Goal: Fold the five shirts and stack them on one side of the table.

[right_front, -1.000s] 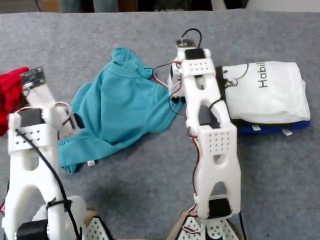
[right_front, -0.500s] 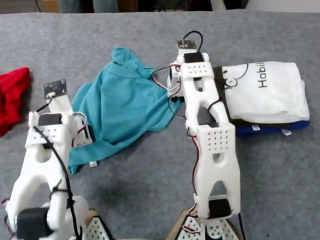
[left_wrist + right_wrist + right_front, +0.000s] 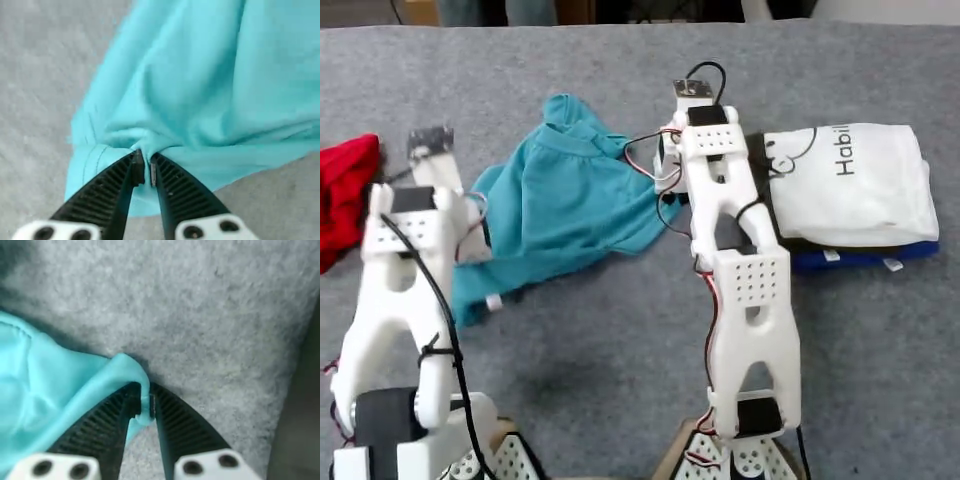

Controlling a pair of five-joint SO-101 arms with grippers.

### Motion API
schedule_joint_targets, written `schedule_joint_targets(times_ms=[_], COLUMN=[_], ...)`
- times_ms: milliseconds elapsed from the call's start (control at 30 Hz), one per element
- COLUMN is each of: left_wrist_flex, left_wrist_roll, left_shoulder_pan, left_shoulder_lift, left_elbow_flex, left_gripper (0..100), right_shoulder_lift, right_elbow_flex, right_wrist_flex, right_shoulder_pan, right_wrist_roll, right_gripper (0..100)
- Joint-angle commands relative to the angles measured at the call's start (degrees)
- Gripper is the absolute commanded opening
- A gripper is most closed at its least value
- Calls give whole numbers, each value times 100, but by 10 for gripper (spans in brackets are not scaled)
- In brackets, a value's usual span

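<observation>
The left pincer [image 3: 144, 167] is pressed together on a gathered fold of the teal shirt [image 3: 200, 85]. The cloth puckers into the tips, and the rest of the garment spreads away from them over the grey bench [image 3: 40, 65].

The right pincer [image 3: 145, 402] is likewise closed, pinching only a thin corner of the same shirt. A small tab of fabric pokes through between the tips, and bare bench lies beyond.

From the high view, the teal shirt lies rumpled just toward 10 o'clock of centre, strung between the two arms. The left arm holds its edge on the 9 o'clock side and the right arm its corner on the 3 o'clock side. A red shirt [image 3: 345, 195] waits at the 9 o'clock edge, just beside the left arm. A folded stack [image 3: 850, 185], white on top of darker layers, sits at 3 o'clock, close against the right arm.

The weak point looks like the right-hand grip. With so little cloth caught, any tug to spread the shirt could pull the corner free and drop that side. The left grip holds bunched fabric, so the garment may stretch out crooked rather than flat. A swing of the right arm toward 3 o'clock could also shove the stack.
</observation>
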State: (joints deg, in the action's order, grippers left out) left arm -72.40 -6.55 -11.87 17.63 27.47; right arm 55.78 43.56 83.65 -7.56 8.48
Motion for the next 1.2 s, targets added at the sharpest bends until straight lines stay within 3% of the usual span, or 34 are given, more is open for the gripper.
schedule_joint_targets(times_ms=[0, 200, 400, 533, 633, 800, 900, 1167], left_wrist_flex=[79, 1327, 1916, 2233, 1495, -1336, -2857, -2875], left_wrist_roll=[264, 1187, 1310, 1284, 1275, 1292, 1301, 1257], left_shoulder_pan=[-233, -303, -435, -418, -462, -558, -673, -1525], left_shoulder_lift=[0, -598, -2171, -3657, -4457, -4967, -5275, -5811], left_elbow_flex=[-1270, -3538, -6651, -8699, -10000, -11890, -12295, -9727], left_gripper=[30, 30, 30, 30, 30, 30, 30, 29], right_shoulder_lift=[-251, -541, -541, -567, -593, -875, -980, -497], right_elbow_flex=[585, 2668, 4611, 4813, 4910, 5218, 5200, 5209], right_wrist_flex=[-123, -862, -2690, -3701, -3165, -1081, -167, 1670], right_shoulder_pan=[-44, -290, -290, -273, -264, -352, -448, -1319], right_wrist_roll=[9, 62, 62, 26, 26, 18, -158, -1266], right_gripper=[14, 14, 14, 14, 14, 14, 14, 14])
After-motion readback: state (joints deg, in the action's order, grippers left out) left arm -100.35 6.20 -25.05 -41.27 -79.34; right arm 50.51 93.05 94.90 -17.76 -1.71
